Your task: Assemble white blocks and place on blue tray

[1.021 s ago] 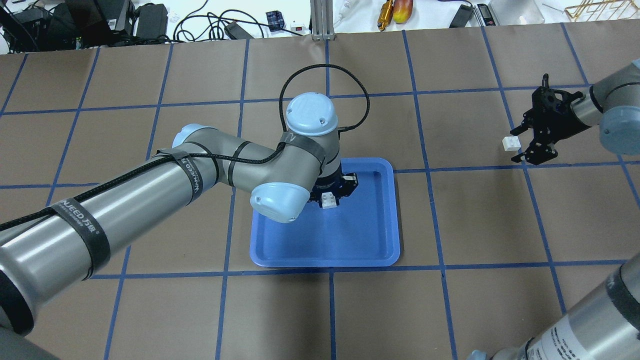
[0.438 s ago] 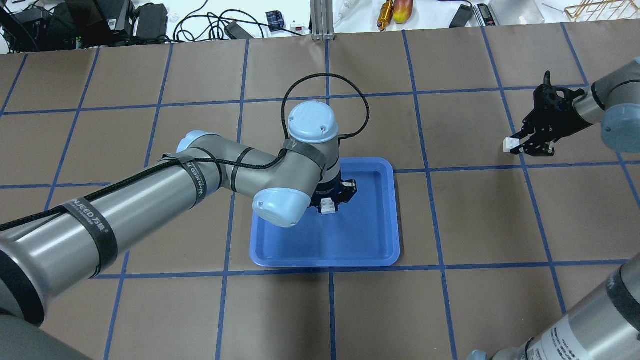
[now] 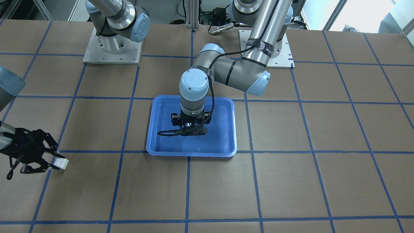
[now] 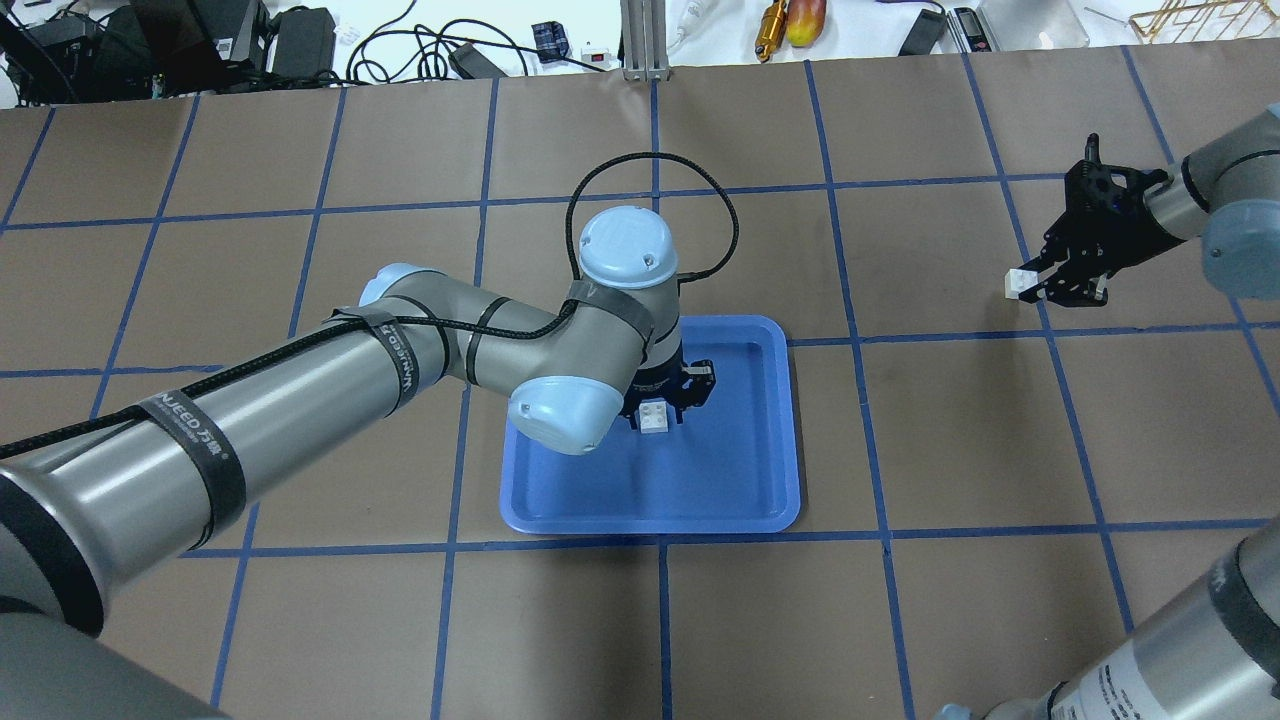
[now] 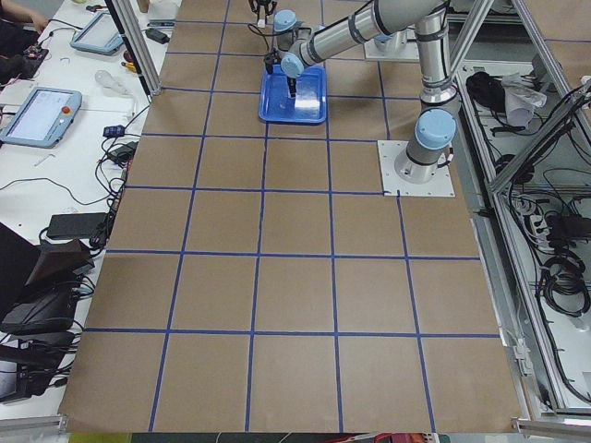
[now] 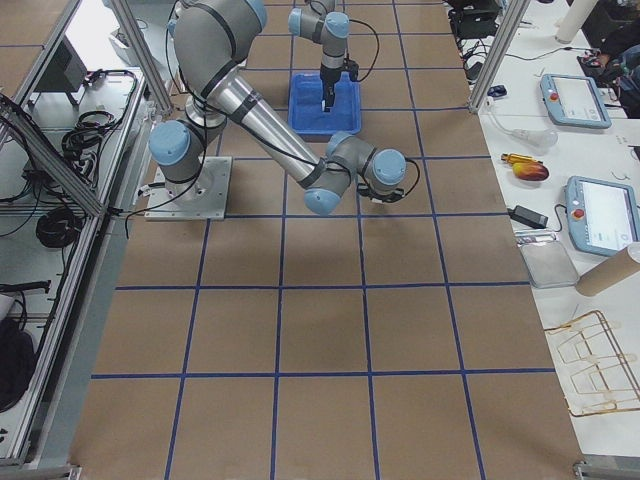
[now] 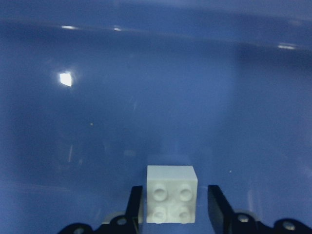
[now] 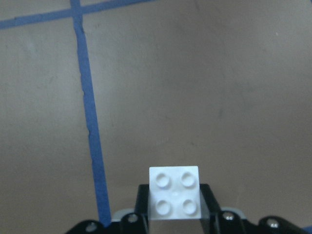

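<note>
The blue tray (image 4: 740,480) lies mid-table and also shows in the front view (image 3: 220,142). My left gripper (image 4: 656,412) points straight down into it. One white block (image 7: 171,200) sits studs up on the tray floor between the fingers, with a slim gap on each side, so this gripper is open. My right gripper (image 4: 1032,285) is at the far right, shut on the other white block (image 4: 1019,283). That block is held just above the brown table and also shows in the front view (image 3: 61,162) and in the right wrist view (image 8: 174,195).
The left arm's elbow and a looping black cable (image 4: 650,165) hang over the tray's back left part. Cables, tools and a yellow object (image 4: 805,20) lie beyond the table's far edge. The arm base plates (image 3: 111,48) stand at the robot's side.
My right gripper was open around its block, has shut on it and has drawn it slightly up and back. My left gripper and its block shifted a little toward the robot.
</note>
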{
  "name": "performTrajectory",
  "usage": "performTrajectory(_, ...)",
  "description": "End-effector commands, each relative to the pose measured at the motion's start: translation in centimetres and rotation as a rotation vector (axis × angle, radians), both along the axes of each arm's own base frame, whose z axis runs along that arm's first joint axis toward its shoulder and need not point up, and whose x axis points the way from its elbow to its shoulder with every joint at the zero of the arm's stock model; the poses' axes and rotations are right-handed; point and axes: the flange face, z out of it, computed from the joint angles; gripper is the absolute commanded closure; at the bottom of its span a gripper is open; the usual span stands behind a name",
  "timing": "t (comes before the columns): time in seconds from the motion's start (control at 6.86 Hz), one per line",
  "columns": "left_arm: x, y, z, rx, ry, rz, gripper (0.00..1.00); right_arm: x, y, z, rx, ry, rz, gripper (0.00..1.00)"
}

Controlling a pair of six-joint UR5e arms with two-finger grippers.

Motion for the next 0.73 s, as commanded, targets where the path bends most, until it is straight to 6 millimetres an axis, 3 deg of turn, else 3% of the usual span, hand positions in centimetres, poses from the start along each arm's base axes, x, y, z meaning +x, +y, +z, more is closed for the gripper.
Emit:
performTrajectory(0.0,1.3,-2.2,3.3,-0.073,0.028,-0.057,0.04,6.7,1.6,3.2,0.024,0.031,0.111,1.00)
performTrajectory(0.15,4.2,-4.3,5.9,-0.100,0.046,-0.013,0.01,9.4,3.9,3.5,0.041,0.033,0.152,1.00)
performTrajectory(0.29,7.6,-5.5,8.8,-0.095,0.048,-0.005,0.00,13.7,6.1,3.8,0.043,0.027,0.214,1.00)
performTrajectory(0.44,11.1,-6.3,12.3,-0.074,0.042,-0.062,0.00,17.9,7.4,4.2,0.038,0.030,0.276,1.00)
performTrajectory(0.58,13.6,-5.8,15.4,-0.063,0.028,-0.116,0.00,22.7,8.7,4.7,0.039,0.034,0.354,1.00)
